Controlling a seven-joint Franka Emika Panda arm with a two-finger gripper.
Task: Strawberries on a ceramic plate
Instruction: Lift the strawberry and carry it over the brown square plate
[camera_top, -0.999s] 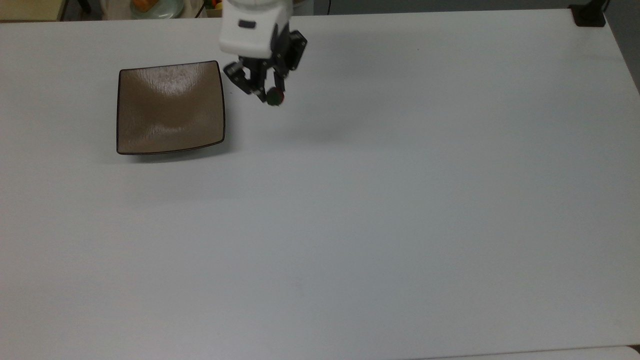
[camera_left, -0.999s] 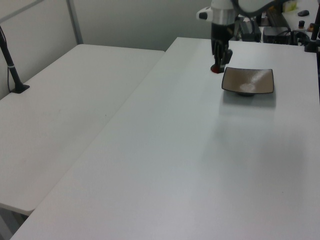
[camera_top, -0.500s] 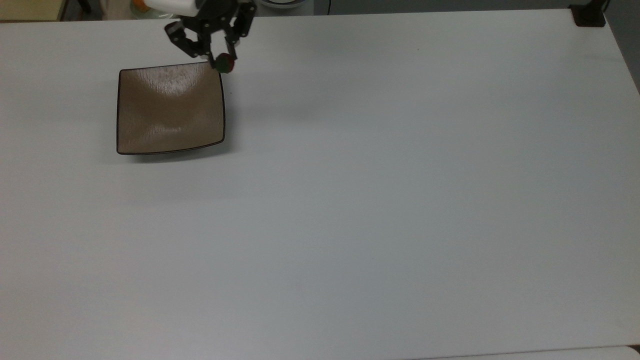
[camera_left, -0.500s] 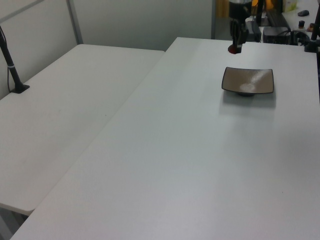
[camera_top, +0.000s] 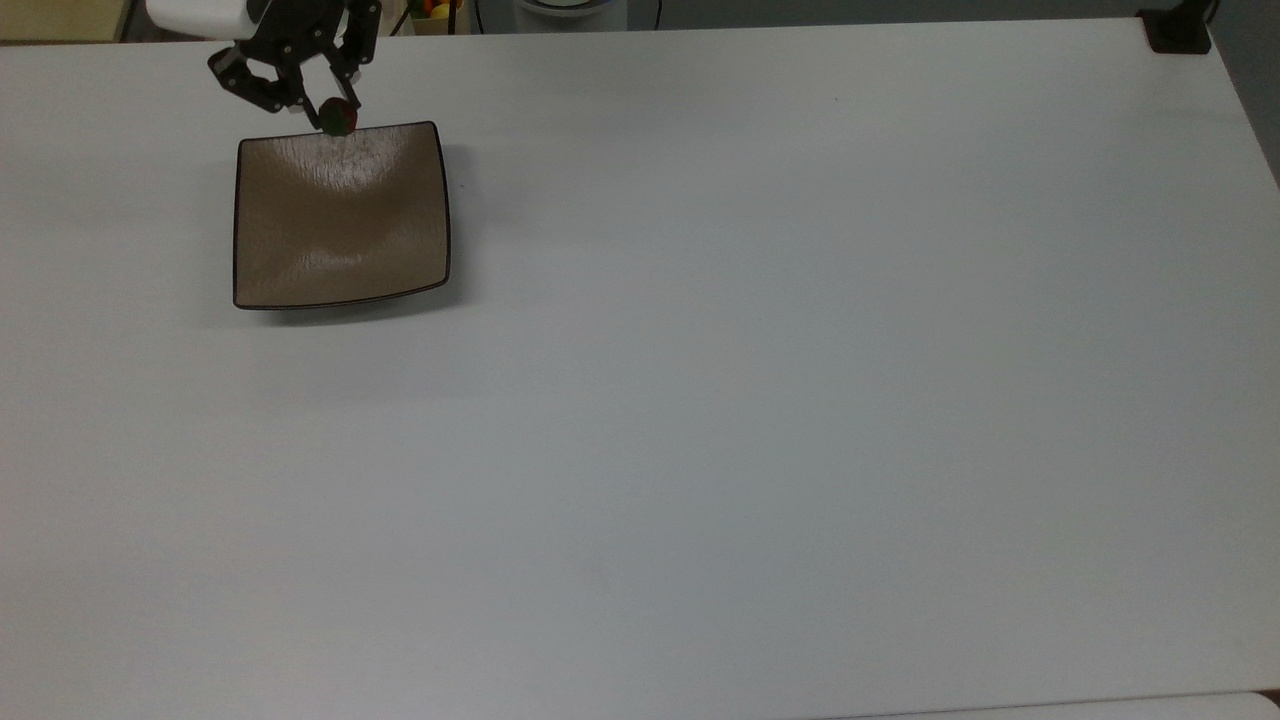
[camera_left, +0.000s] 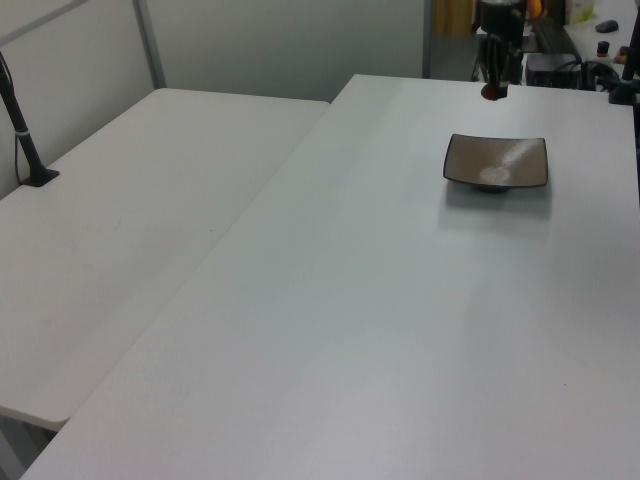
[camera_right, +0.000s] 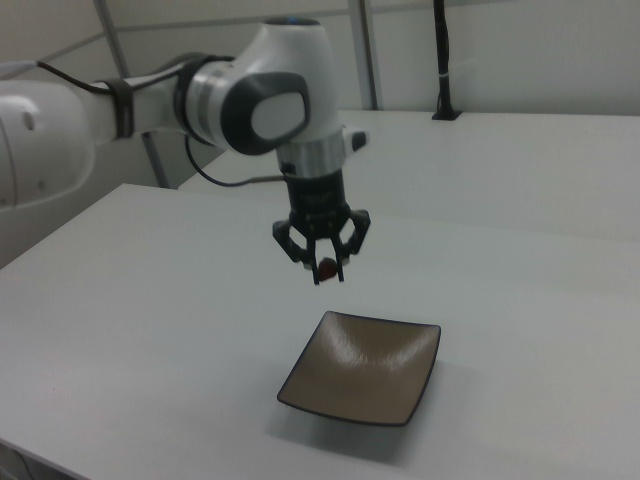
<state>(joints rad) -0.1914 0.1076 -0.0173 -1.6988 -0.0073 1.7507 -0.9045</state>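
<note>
My gripper (camera_top: 335, 115) (camera_right: 327, 269) (camera_left: 490, 91) is shut on the small red strawberry (camera_top: 339, 118) (camera_right: 327, 267) (camera_left: 489, 92) with its green cap. It hangs in the air above the square tan-brown ceramic plate (camera_top: 340, 215) (camera_right: 362, 368) (camera_left: 497, 162), clear of its surface. In the top view the berry sits over the plate's far rim, a little left of that rim's middle. The plate holds nothing.
The white table (camera_top: 760, 400) stretches wide to the top view's right. A second white table (camera_left: 130, 220) adjoins it in the left view. A black post base (camera_top: 1178, 30) stands at the far right corner in the top view. Clutter lies beyond the table's far edge.
The gripper has carried the strawberry leftward in the top view, from the air beside the plate's right corner to above the plate's far rim, staying about level as it went.
</note>
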